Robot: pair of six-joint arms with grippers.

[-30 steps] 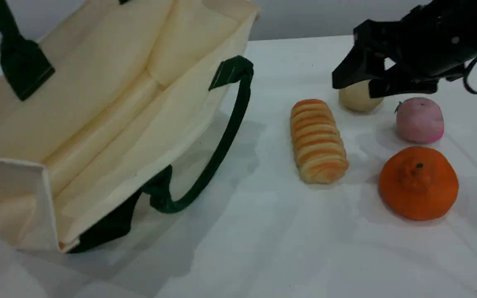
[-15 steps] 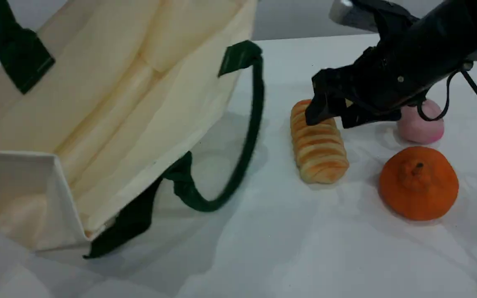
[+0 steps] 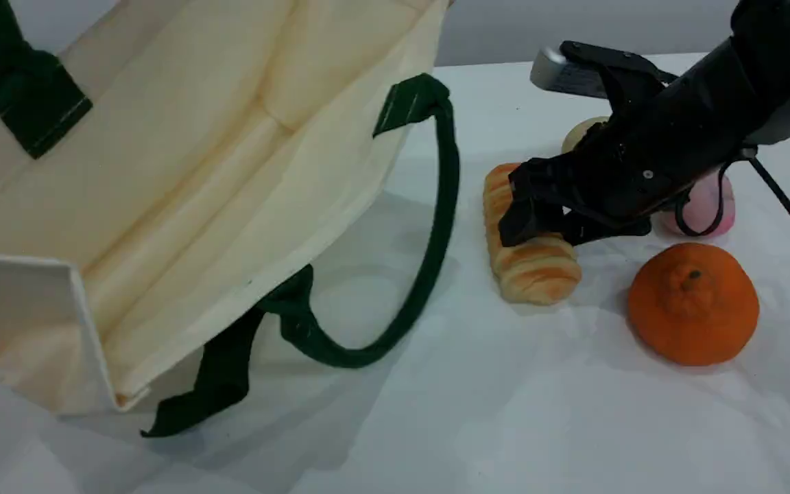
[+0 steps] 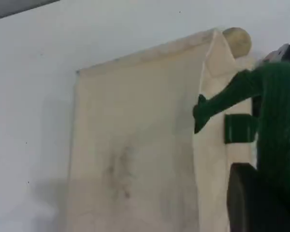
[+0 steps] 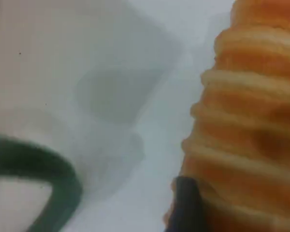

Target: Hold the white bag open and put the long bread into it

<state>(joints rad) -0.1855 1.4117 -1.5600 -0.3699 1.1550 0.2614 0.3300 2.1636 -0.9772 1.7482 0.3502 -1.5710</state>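
The white bag (image 3: 182, 171) lies tilted at the left with its mouth wide open toward the long bread (image 3: 535, 271). Its upper green handle (image 3: 25, 89) runs up out of the scene view. In the left wrist view the green strap (image 4: 275, 111) sits against my dark fingertip (image 4: 253, 203), so the left gripper is shut on it, above the bag's cream side (image 4: 135, 145). My right gripper (image 3: 539, 226) is open and straddles the middle of the bread. Up close, one fingertip (image 5: 186, 205) touches the bread's (image 5: 251, 145) left flank.
The bag's lower green handle (image 3: 436, 226) loops over the table between bag and bread. An orange fruit (image 3: 693, 312) sits right of the bread. A pink fruit (image 3: 710, 206) and a beige ball (image 3: 583, 130) lie behind the right arm.
My right gripper came down and leftward from over the beige ball to the bread's middle. The bag shifted a little and its lower handle swung rightward.
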